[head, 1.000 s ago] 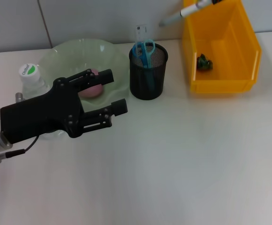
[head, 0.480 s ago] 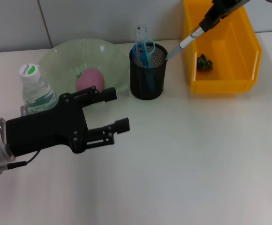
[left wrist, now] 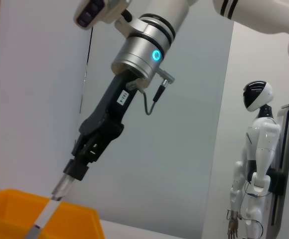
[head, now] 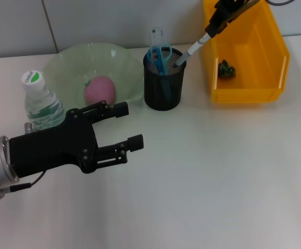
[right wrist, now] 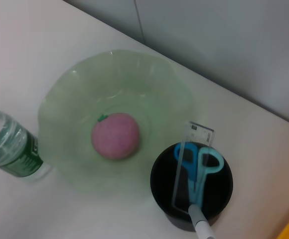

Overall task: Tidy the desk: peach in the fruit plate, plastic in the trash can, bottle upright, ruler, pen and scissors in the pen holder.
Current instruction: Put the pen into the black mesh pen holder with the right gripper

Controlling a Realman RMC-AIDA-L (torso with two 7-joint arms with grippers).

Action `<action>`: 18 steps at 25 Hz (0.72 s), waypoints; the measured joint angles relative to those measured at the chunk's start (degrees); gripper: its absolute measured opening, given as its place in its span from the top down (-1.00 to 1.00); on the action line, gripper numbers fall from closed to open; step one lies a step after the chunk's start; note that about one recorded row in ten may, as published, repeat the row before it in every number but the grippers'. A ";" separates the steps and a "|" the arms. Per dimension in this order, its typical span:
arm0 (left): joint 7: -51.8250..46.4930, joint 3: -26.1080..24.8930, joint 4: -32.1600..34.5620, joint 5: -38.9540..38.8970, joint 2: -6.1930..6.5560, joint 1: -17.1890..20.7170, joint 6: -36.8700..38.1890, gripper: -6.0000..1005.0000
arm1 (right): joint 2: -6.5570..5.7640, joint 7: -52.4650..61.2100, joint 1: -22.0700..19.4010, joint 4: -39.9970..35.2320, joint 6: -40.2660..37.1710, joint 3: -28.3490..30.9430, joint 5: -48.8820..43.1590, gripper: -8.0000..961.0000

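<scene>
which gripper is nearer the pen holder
Right. The right gripper holds the pen just above the pen holder; the left gripper hovers apart, open.

We take this for a robotics lab set up as a mock office desk. A white humanoid robot [left wrist: 254,164] stands idle on a stand against the plain grey wall panels [left wrist: 30,99], which no ordinary office would have. The white table [head: 218,171] carries only staged props: a black mesh pen holder [head: 163,78], a yellow parts bin [head: 246,78] of the workshop kind, a green fruit plate [head: 67,62] and a water bottle [head: 39,101]. We also see an arm with a lit blue ring [left wrist: 157,55] and loose cabling.
</scene>
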 joint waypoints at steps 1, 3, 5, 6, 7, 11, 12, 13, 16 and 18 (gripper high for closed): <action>0.28 0.18 -0.30 0.00 -0.02 0.10 -0.08 -0.57 | -0.04 0.00 0.45 0.96 0.77 -0.48 -0.06 0.58; 0.46 0.18 -0.72 0.00 -0.02 0.13 -0.39 -0.57 | -0.07 0.01 1.22 2.43 1.95 -1.35 -0.14 0.57; 0.57 0.17 -1.07 0.00 -0.03 0.14 -0.75 -0.57 | -0.07 0.03 2.05 3.94 3.24 -2.21 -0.22 0.57; 0.68 0.24 -1.37 0.00 -0.03 0.14 -1.71 -0.57 | -0.01 0.04 2.37 4.59 3.88 -2.46 -0.22 0.57; 0.94 0.46 -1.44 0.00 -0.03 0.16 -2.42 -0.57 | 0.08 0.04 3.00 5.83 5.04 -2.90 -0.24 0.57; 1.33 0.52 -1.75 0.00 -0.07 0.20 -2.75 -0.57 | 0.13 0.04 3.96 8.04 6.66 -3.16 -0.25 0.56; 1.64 0.51 -2.52 0.00 -0.10 0.16 -2.88 -0.57 | 0.14 0.04 4.45 9.53 7.58 -3.20 -0.29 0.56; 1.65 0.50 -2.64 0.00 -0.11 0.10 -2.89 -0.57 | 0.14 0.04 4.45 9.53 7.58 -3.20 -0.29 0.56; 1.69 0.40 -2.82 -0.07 -0.14 0.02 -2.91 -0.57 | 0.27 -0.10 4.75 10.69 8.67 -3.64 -0.33 0.55; 1.82 0.25 -2.83 -0.20 -0.18 0.04 -2.91 -0.57 | 0.41 -0.10 4.81 11.22 9.13 -4.60 -0.35 0.55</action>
